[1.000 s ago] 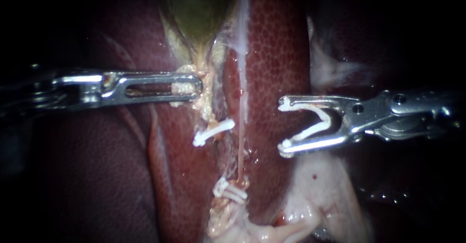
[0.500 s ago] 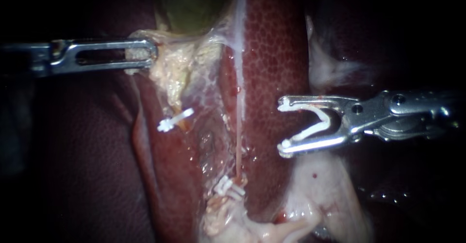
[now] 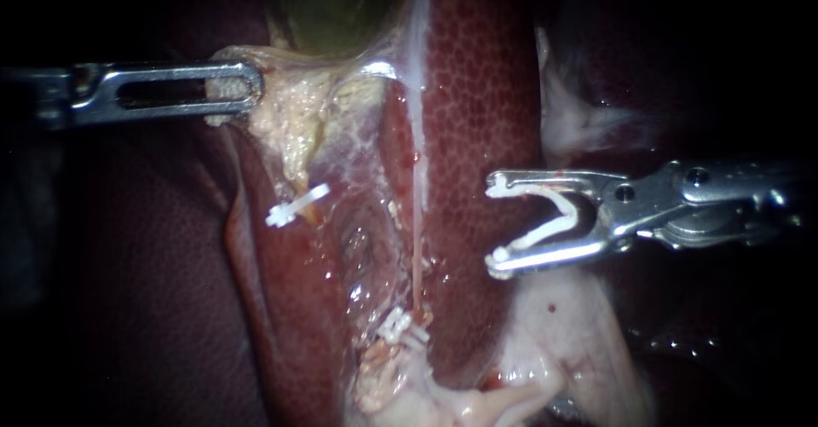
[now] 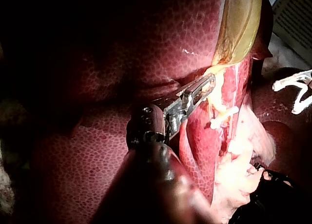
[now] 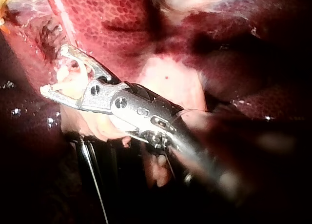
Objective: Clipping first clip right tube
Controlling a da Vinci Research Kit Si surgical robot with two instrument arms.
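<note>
The right tube (image 3: 417, 248) runs as a thin pinkish strand down the groove beside the liver (image 3: 481, 95), from under a white film of membrane (image 3: 417, 60) to beside a pair of white clips (image 3: 402, 329) already on the cut left tube's stump. The right tool (image 3: 494, 222) hovers to the right of it, apart from the tube, with only bare liver surface between them. Its jaws stand wide and hold an open clip (image 3: 554, 214) between them, one leg along each jaw, mouth facing the tube. Pale fatty tissue (image 3: 562, 325) lies just under this tool.

The left tool (image 3: 243, 93) has its jaws closed on the pale tissue (image 3: 290, 116) below the greenish gallbladder (image 3: 332, 9) and holds it out to the left, so a wet hollow (image 3: 358, 248) lies open between the stretched tissue and the right tube. A single clip (image 3: 294, 205) sits on the stretched left strand, well clear of the right tube.

In the right wrist view the right tool (image 5: 53, 70) shows the open clip (image 5: 73, 80) in its jaws, and in the left wrist view the left tool (image 4: 207, 82) grips beside the gallbladder (image 4: 239, 19)
</note>
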